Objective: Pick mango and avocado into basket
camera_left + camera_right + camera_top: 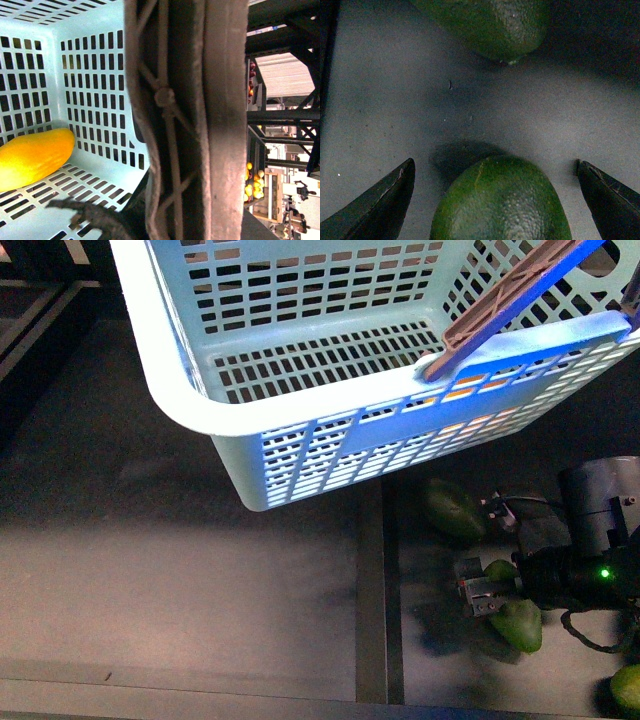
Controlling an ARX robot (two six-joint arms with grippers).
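The turquoise basket [300,415] hangs tilted above the table, filling the top of the front view. My left gripper [170,220] is shut on its brown handle [190,125], which covers the fingers. Inside, on the slotted floor, lies the yellow-orange mango [32,157]; it glows orange through the side slots [470,385]. Low on the right, my right gripper [488,588] is open near the table. A dark green avocado [500,205] sits between its fingertips [395,195], untouched, with the gripper [495,162] open wide around it. A second avocado [490,25] lies just ahead.
Other green avocados lie on the dark table at the right [455,510], [520,625], [628,688]. A black seam [372,590] splits the table surface. Shelves holding yellow fruit [252,185] show far off in the left wrist view.
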